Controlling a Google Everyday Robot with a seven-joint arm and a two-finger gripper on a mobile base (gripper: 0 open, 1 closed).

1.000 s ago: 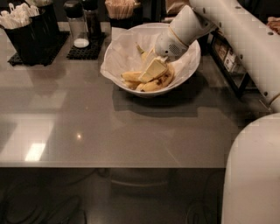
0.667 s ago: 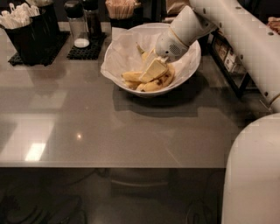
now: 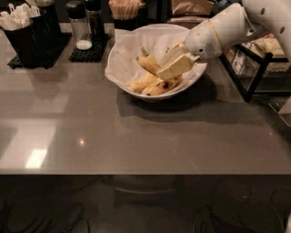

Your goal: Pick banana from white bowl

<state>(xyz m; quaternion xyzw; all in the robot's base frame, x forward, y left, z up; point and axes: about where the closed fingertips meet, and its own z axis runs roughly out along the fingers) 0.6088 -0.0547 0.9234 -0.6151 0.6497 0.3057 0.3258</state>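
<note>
The white bowl point(image 3: 122, 84), wide and lined with crinkled white paper, sits at the back middle of the grey counter. My gripper point(image 3: 164, 63) reaches into it from the right and is shut on the banana point(image 3: 148, 63). The banana is yellow and curved and is held tilted, with its dark tip pointing up and to the left, raised above the other fruit. Three more bananas lie in the bottom of the bowl, one of them with dark-brown blotches point(image 3: 164, 86). The part of the held banana between the fingers is hidden.
A black caddy of white utensils point(image 3: 27, 32) stands at the back left. Salt and pepper shakers point(image 3: 81, 29) stand on a black mat beside it. A cup of wooden sticks point(image 3: 125, 11) is behind the bowl. A black wire rack point(image 3: 254, 68) stands to the right.
My gripper has drawn back to the right and risen a little. One banana has come up with it from the pile in the bowl.
</note>
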